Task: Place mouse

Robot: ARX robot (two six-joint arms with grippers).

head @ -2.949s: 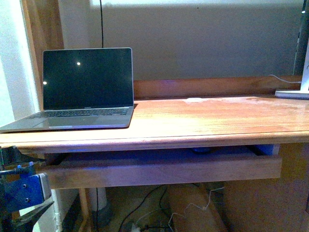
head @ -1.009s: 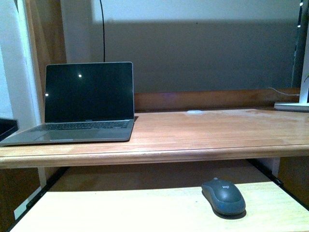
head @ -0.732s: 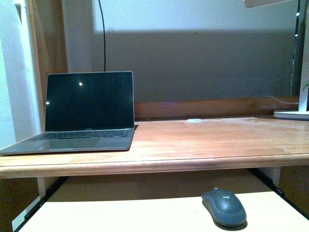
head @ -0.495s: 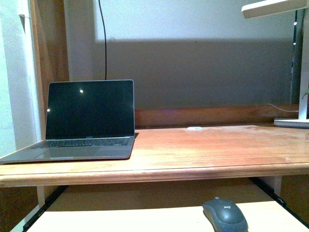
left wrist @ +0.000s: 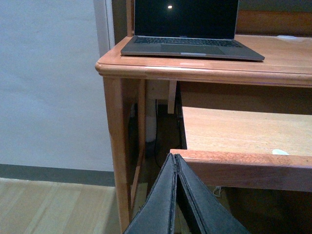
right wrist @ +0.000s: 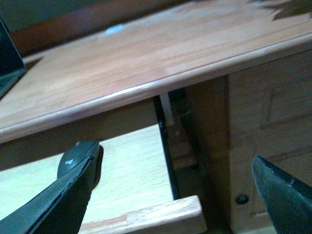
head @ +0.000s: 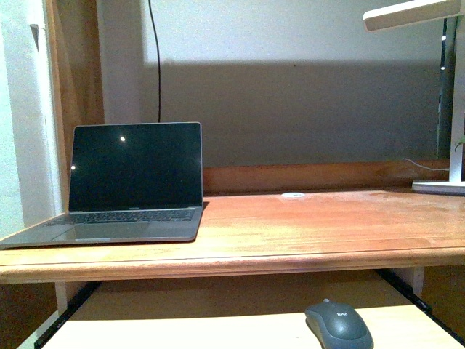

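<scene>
The dark grey mouse (head: 338, 325) lies on the pale pull-out shelf (head: 182, 336) under the desk top, toward its right side. In the right wrist view the mouse (right wrist: 73, 157) peeks out behind one finger. My right gripper (right wrist: 173, 187) is open, its fingers wide apart over the shelf's front right corner, holding nothing. My left gripper (left wrist: 174, 157) is shut with nothing in it, its tips just in front of the shelf's front left corner. Neither arm shows in the front view.
An open laptop (head: 125, 185) stands at the left of the wooden desk top (head: 305, 229). A small white disc (head: 293, 195) lies near the back rail. A white lamp base (head: 439, 186) and cable sit far right, its head (head: 410, 13) overhead. A wall is left.
The view tilted upward earlier, so the desk and mouse sit lower in the picture. Three seconds ago the shelf was pushed in; now it is pulled out with the mouse showing.
</scene>
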